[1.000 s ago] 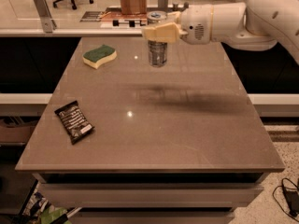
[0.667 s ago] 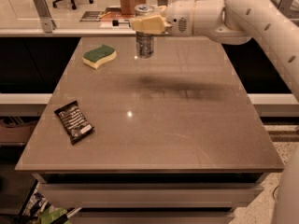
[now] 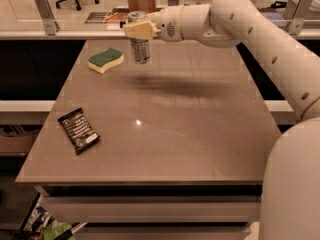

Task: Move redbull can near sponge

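The pincer clamps the slim silver metal can at its top. Can upright, long axis vertical, near green-topped sponge

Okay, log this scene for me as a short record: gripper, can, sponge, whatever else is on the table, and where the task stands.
gripper: gripper at the table's far side, shut on the redbull can
redbull can: redbull can upright, gripped near its top, apparently lifted off the table
sponge: sponge green side up, lying to the can's left, apart from it
other item: dark snack packet near the left front edge
task status: can close to the sponge but not yet set down
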Tool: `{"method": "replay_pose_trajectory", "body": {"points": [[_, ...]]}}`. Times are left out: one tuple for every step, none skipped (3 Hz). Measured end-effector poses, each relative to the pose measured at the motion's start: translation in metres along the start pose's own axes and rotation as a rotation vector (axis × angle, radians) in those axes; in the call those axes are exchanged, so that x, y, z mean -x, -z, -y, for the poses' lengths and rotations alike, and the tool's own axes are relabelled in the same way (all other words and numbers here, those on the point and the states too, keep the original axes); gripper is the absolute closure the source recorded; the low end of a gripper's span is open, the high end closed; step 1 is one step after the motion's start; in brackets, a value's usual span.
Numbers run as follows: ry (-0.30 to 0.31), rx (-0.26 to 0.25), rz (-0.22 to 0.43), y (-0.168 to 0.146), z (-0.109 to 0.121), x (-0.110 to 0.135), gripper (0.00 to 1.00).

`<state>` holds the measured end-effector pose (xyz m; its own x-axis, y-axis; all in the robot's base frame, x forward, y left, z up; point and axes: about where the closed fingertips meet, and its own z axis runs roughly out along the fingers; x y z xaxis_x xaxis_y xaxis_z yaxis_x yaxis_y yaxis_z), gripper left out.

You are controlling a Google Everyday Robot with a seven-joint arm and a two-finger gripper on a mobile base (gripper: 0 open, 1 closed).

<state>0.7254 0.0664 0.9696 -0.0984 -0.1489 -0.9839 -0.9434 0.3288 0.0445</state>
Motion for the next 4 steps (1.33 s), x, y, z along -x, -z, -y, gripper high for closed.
{"method": "replay_pose_trajectory", "body": {"points": [[-0.019,-0.048,-0.054,-0.016,0.001,-0.024,1.00],[-0.028,-0.073,-0.063,-0.029,0.004,-0.043,1.00],[-0.022,-0.094,-0.031,-0.038,0.006,-0.055,1.00],[-0.017,-0.090,-0.029,-0.042,0.004,-0.054,0.82]]}}
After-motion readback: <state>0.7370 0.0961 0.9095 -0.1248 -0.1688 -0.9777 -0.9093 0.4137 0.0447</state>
